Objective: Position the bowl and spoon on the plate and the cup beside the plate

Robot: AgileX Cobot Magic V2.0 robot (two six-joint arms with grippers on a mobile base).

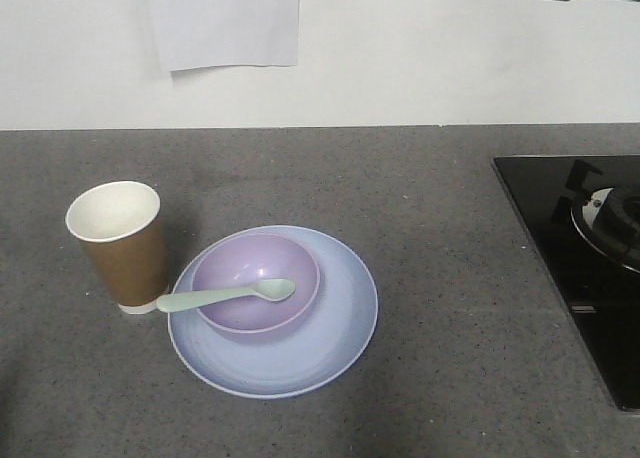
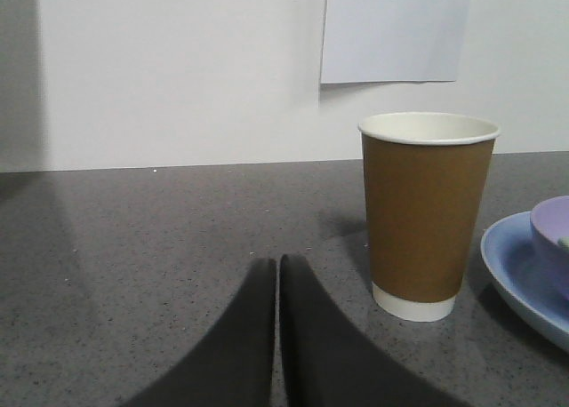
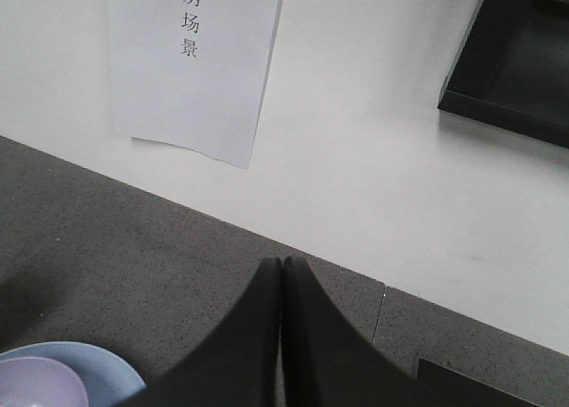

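1. The plate (image 1: pixel 340 350) lies on the grey desk (image 1: pixel 450 278), a little left of the middle in the front view.
2. The bowl (image 1: pixel 256 282) stands on the plate, toward its back-left part.
3. The spoon (image 1: pixel 226 296) lies across the bowl: its head is inside, and its handle goes over the left rim and points to the cup.
4. The cup (image 1: pixel 120 244) stands upright on the desk just beside the plate, on its left. I cannot tell if the two touch.
5. The left pincer (image 2: pixel 278 274) has its two fingers pressed together and holds nothing. It is near the cup, not touching it.
6. The right pincer (image 3: pixel 282 274) is also closed and empty, above the desk, facing the wall with a paper sheet (image 3: pixel 191 60).
7. A black stove (image 1: pixel 580 248) is at the right, well apart from the plate.
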